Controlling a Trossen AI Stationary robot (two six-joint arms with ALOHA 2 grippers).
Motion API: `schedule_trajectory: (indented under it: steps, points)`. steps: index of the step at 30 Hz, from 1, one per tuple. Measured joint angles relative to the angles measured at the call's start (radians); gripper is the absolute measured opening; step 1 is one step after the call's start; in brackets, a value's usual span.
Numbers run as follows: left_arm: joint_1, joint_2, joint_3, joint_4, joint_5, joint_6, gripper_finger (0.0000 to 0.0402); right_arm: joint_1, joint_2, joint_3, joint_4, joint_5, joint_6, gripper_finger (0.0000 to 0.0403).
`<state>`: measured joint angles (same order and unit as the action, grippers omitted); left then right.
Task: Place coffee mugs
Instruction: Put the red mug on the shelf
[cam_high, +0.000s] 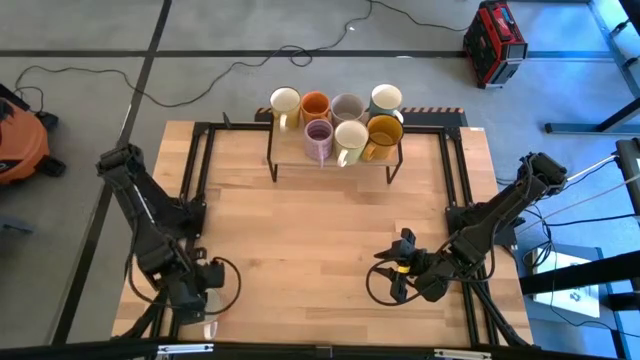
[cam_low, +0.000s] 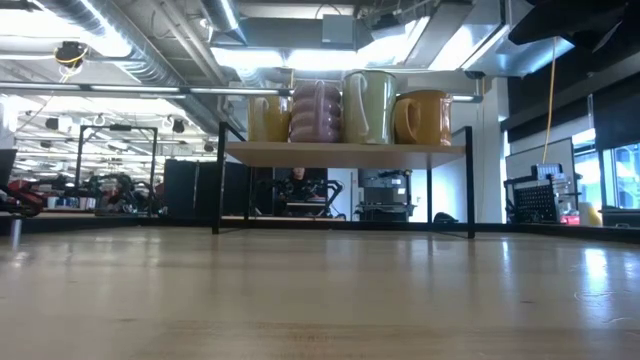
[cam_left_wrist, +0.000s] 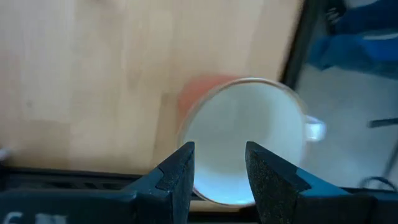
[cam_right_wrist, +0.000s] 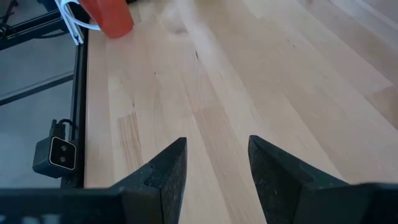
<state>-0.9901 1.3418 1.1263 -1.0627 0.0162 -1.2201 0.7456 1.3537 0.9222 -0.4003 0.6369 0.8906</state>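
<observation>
The left gripper (cam_left_wrist: 217, 177) hangs parted over an orange mug (cam_left_wrist: 245, 140), lower left in the high view, probably lining up a grasp. The right gripper (cam_right_wrist: 214, 168) waits lower right, parted and holding nothing. Seven mugs already crowd the shelf (cam_high: 290, 152).

high view looks straight down; low view faces shared mug shelf (cam_high: 335, 152).

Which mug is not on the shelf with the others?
The mug with the white inside, standing on the table under the left gripper. The seven others, among them the lilac mug, stand together on the shelf.
</observation>
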Motion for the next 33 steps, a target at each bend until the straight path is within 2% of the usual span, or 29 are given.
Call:
schedule_trajectory:
  steps: [8,16,33]
  points:
    - [0.000,0.086,0.006,-0.048,0.002,0.046,0.0137,0.000,0.000,0.000,0.001,0.002,0.018,0.0160]
    - [0.002,0.086,0.002,-0.072,-0.037,0.025,0.0137,0.000,0.000,0.000,0.001,0.001,0.021,0.0160]
    - [0.010,0.090,0.000,-0.069,0.006,0.018,0.0137,0.000,0.000,0.000,0.008,0.001,0.021,0.0160]
